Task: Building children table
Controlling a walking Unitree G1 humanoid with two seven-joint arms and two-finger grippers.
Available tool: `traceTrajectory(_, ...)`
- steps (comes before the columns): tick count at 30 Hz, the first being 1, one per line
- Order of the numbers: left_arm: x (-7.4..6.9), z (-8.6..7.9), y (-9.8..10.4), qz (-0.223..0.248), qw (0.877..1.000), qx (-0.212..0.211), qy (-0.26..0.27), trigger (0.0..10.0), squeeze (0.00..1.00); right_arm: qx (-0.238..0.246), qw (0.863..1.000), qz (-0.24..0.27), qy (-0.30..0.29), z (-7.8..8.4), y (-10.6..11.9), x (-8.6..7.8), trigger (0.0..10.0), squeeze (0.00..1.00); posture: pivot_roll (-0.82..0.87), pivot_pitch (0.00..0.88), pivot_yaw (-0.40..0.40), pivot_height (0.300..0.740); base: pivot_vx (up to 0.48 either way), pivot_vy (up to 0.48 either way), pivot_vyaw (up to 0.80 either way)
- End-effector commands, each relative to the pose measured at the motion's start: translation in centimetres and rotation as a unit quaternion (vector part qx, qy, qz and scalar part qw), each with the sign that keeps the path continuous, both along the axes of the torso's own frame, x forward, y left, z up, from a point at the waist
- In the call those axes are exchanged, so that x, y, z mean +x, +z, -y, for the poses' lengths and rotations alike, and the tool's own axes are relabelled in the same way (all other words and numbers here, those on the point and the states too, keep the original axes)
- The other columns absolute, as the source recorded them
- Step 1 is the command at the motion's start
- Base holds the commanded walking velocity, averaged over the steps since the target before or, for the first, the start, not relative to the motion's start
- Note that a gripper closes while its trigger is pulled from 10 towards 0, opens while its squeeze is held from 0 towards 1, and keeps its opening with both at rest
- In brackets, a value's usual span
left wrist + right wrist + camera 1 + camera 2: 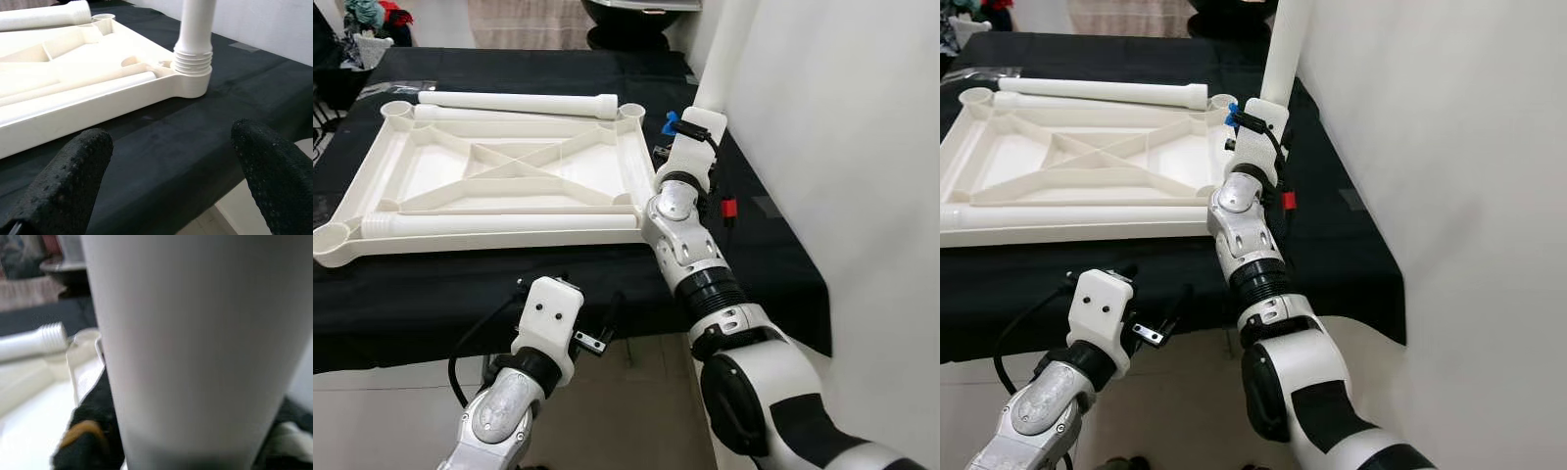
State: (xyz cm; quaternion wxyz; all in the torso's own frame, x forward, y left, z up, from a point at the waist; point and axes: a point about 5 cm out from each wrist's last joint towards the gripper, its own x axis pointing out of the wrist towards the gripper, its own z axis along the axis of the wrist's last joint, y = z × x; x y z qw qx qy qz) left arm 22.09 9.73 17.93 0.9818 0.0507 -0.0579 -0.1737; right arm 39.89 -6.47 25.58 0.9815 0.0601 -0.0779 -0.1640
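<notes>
Fingers of the right gripper [1263, 103], upper centre, clamp the upright leg [1285, 44] in its corner socket. Left gripper [171, 166] hangs spread. Judged next: screwing it tight.

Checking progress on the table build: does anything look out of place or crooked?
Nothing looks broken. One leg stands upright in a corner socket of the upturned tabletop, held by the right hand; three more legs lie loose on it.

Black cloth [509, 284] over the work surface (white wall [842, 117] beside it), pale floor tiles [401, 411] below
</notes>
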Motion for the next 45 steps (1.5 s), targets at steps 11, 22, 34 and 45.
traceTrajectory(11,0.0,0.0,-0.6,-0.009,1.000,0.001,0.000,10.0,0.00,0.011,0.996,0.039,0.080,1.7,0.5,0.2,10.0,0.00,0.09,0.174,-0.097,0.740,0.000,0.000,0.00)
traceTrajectory(22,0.1,0.0,-0.5,-0.007,1.000,0.001,0.001,10.0,0.00,0.011,0.964,0.053,0.262,4.4,-0.4,1.1,10.0,0.00,0.09,0.174,-0.093,0.740,0.000,0.000,0.00)
traceTrajectory(34,0.3,0.0,-0.4,-0.003,1.000,0.002,0.000,10.0,0.00,0.031,0.919,0.040,0.392,6.3,-1.0,1.5,10.0,0.00,0.10,0.167,-0.093,0.740,0.000,0.000,0.00)
traceTrajectory(45,0.1,0.0,-0.4,-0.002,1.000,0.002,-0.001,10.0,0.00,0.030,0.880,0.051,0.471,5.5,0.5,1.6,10.0,0.00,0.10,0.151,-0.095,0.740,0.000,0.000,0.00)
